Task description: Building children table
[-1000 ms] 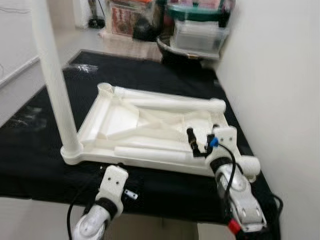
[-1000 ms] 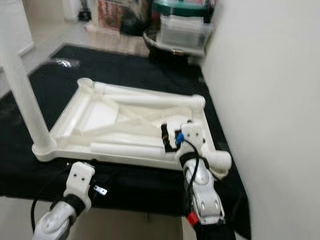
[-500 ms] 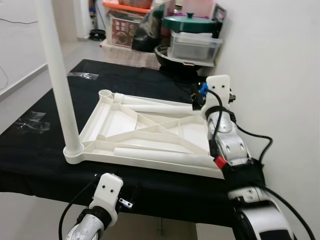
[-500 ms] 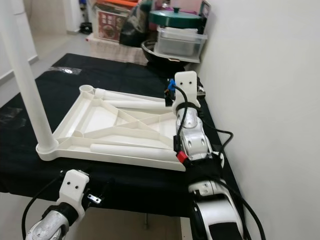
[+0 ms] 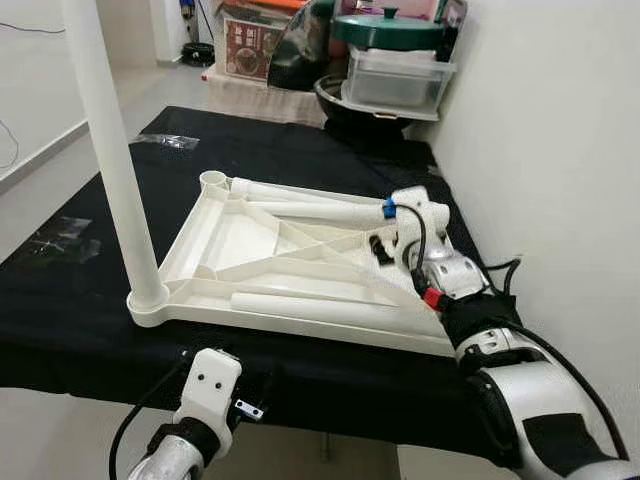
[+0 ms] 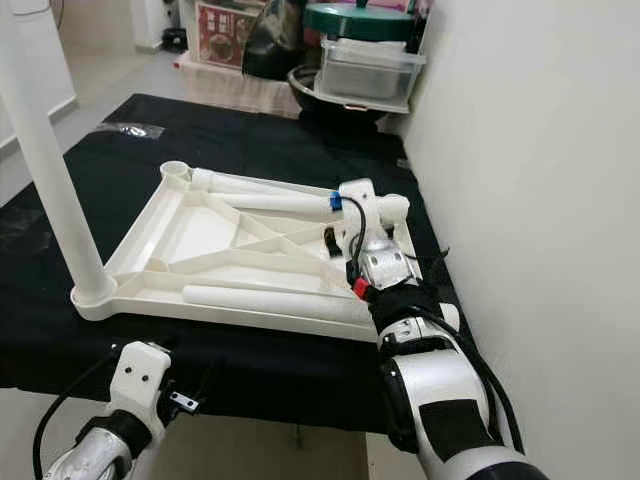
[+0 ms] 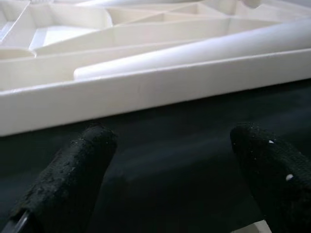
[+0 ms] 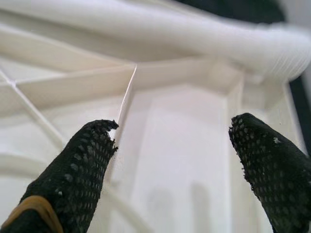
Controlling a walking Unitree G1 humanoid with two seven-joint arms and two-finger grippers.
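Observation:
A white plastic table top point(image 5: 300, 328) lies upside down on a black cloth point(image 5: 90, 290). One white leg point(image 5: 112, 170) stands upright in its near left corner. Three loose legs lie inside it, one point(image 5: 320, 308) along the near edge and two point(image 5: 310, 205) along the far edge. My right gripper point(image 8: 175, 160) is open just above the far right compartment, close to one far leg's end point(image 8: 272, 53). It holds nothing. My left gripper point(image 7: 170, 165) is open and low over the cloth, just in front of the table top's near rim point(image 7: 146, 92).
A white wall point(image 5: 560, 150) runs close along the right side. At the back stand a clear storage box point(image 5: 398, 75), a green-lidded pot point(image 5: 385, 30) and other clutter. Clear plastic bags point(image 5: 60, 240) lie on the cloth at left. Beyond them is floor point(image 5: 150, 90).
My right gripper moved from the near right corner up to the far right corner, then came down over the far right compartment. The left arm moved a little. The camera view shifted.

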